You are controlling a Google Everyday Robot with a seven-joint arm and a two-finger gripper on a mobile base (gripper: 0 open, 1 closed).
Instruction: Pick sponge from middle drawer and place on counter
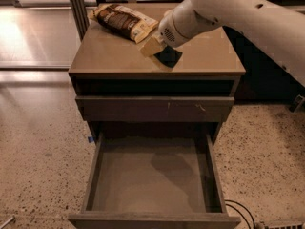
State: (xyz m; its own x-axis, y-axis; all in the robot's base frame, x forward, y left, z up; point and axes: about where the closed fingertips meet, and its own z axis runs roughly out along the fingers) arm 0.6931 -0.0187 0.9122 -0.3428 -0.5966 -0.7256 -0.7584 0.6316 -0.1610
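Dark sponge (168, 57) sits clamped in the claw (159, 50) over the counter (109, 56)

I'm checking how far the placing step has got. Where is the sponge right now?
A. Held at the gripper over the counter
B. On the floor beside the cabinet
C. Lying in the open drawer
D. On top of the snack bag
A: the sponge hangs tilted in the gripper over the front part of the counter, beside the snack bag, while the open middle drawer shows only its bare tray.
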